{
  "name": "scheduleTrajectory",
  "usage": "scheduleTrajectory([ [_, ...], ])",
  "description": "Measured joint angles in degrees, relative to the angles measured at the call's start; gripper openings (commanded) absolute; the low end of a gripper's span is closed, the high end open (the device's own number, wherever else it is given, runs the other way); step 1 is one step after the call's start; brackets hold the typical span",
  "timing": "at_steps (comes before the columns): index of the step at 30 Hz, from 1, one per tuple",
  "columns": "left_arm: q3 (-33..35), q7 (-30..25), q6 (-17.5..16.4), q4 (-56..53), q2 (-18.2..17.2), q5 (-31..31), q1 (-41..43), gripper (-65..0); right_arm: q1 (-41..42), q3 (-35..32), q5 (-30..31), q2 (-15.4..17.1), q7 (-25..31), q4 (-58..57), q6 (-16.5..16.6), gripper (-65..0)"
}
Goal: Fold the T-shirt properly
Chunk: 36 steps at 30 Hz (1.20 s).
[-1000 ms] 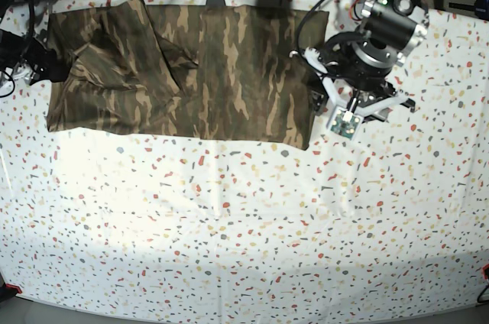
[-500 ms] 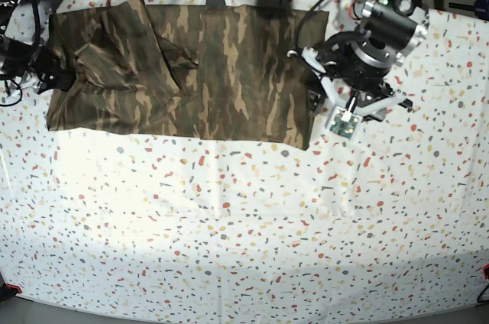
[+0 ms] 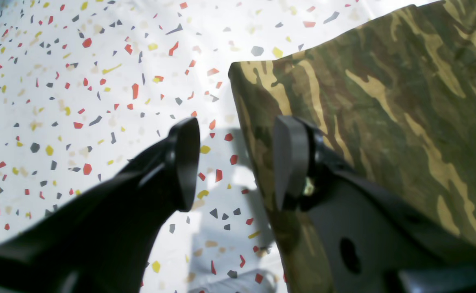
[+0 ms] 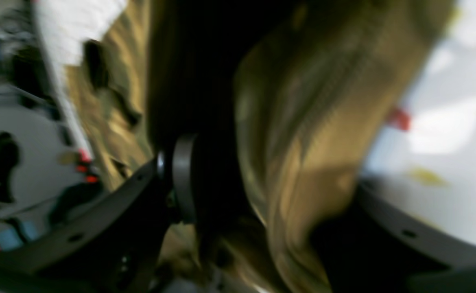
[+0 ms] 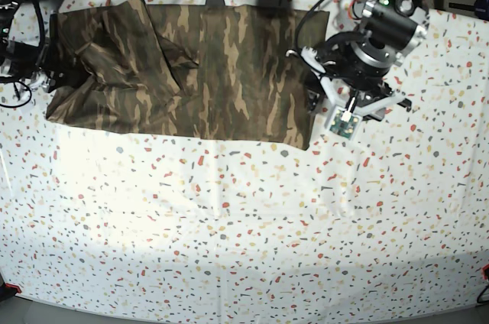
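While the T-shirt [image 5: 183,72] lies spread along the far edge of the speckled tablecloth [image 5: 244,232], its long axis running side to side across the base view, each arm sits at one short end of it. The left gripper [image 3: 232,165] hangs at the shirt's end on that view's right with its jaws apart and empty: one pad [image 3: 293,160] stands over the camouflage hem, the other [image 3: 185,162] over bare tablecloth, so the shirt's edge runs between them and its near corner [image 3: 236,69] lies just ahead. The pads do not touch the fabric. The right gripper [image 4: 262,187] is at the opposite end; its wrist view is badly blurred, yet a fold of camouflage cloth fills the gap between its fingers, though whether they are pinching the shirt cannot be told. In the base view the cloth at that end looks gathered and slightly raised. The next fold would probably carry one short end across toward the other, and the left gripper must first close on the hem beneath it
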Motion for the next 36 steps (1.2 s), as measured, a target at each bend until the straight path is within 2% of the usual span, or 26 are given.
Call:
scheduleTrajectory([
  [5, 0.0, 0.0, 0.0, 0.0, 0.0, 0.0, 0.0, -36.5, -1.2, 0.1, -0.8, 7.1, -0.2, 0.0, 0.0, -36.1],
  [10, 0.0, 0.0, 0.0, 0.0, 0.0, -2.0, 0.0, -36.5, 0.2, 0.1, 2.4, 10.5, -0.2, 0.0, 0.0, -36.1],
  [12, 0.0, 0.0, 0.0, 0.0, 0.0, -2.6, 0.0, -36.5, 1.2, 0.1, 0.7, 11.4, -0.2, 0.0, 0.0, -36.1],
  [14, 0.0, 0.0, 0.0, 0.0, 0.0, -2.5, 0.0, -36.5, 2.6, 0.3, -2.7, 11.4, -0.2, 0.0, 0.0, -36.1],
  [20, 0.0, 0.0, 0.0, 0.0, 0.0, -2.5, 0.0, -36.5, 5.0, 0.4, -3.5, 11.3, -0.2, 0.0, 0.0, -34.8],
  [23, 0.0, 0.0, 0.0, 0.0, 0.0, -2.5, 0.0, -36.5, 5.2, 0.4, -4.1, 11.3, -0.2, 0.0, 0.0, -16.6],
  [30, 0.0, 0.0, 0.0, 0.0, 0.0, -2.6, 0.0, -36.5, 5.1, 0.4, -3.8, 11.2, -0.2, 0.0, 0.0, -17.3],
  [36, 0.0, 0.0, 0.0, 0.0, 0.0, -2.5, 0.0, -36.5, 5.3, 0.4, -0.9, 11.2, -0.2, 0.0, 0.0, -17.3],
])
